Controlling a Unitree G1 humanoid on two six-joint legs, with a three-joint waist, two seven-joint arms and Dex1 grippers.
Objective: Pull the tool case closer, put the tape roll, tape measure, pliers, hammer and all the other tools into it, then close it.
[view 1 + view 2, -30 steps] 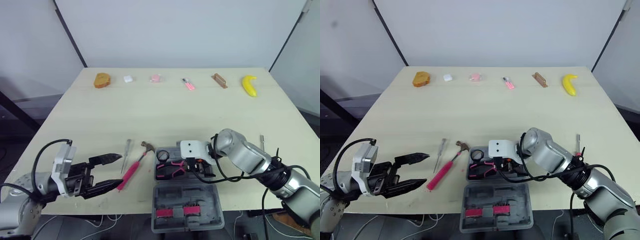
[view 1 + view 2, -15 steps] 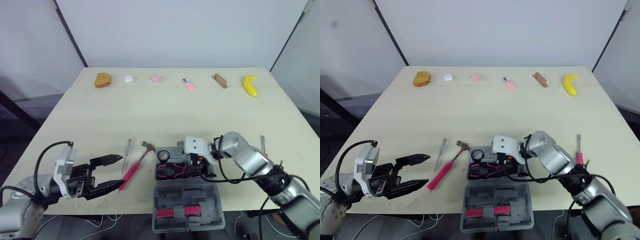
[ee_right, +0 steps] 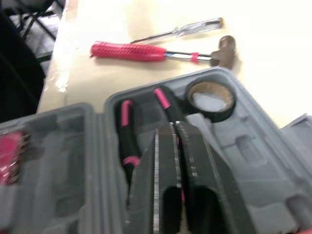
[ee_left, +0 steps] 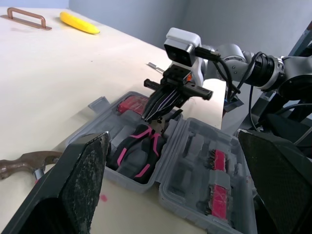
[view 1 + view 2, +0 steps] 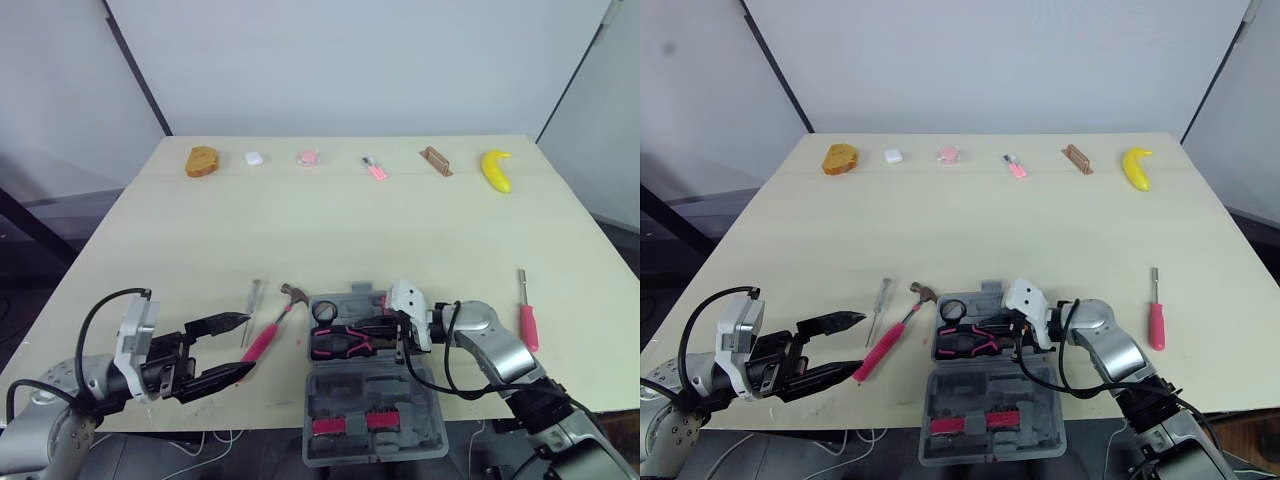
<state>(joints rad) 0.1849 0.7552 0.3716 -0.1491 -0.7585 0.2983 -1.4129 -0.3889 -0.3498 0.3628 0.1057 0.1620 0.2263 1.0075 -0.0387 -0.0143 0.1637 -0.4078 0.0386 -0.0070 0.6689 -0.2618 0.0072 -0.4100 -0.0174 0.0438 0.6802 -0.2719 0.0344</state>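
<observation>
**Right claw shut over the open case**

My left claw (image 5: 248, 343) hung low over the near left of the bench (image 5: 300, 230), its two fingers spread wide with nothing between them. Just beyond its tips lay the clear screwdriver (image 5: 255, 297), and beside that the hammer (image 5: 268, 333), its pink handle slanting toward the lower finger and its head near the case's corner.

The case (image 5: 372, 375) sat open at the near edge of the bench, lid (image 5: 372, 425) folded down toward me. The tape roll (image 5: 325, 312) lay in the tray's far left corner, and the pliers (image 5: 343, 342) lay across the tray beside it.

My right claw (image 3: 174, 127) was over the tray with its fingers pressed together and nothing gripped, tips pointing left over the pliers' handles; I could not tell whether they touched.

The red screwdriver (image 5: 528, 325) lay on the bench well to the right of the case.
</observation>
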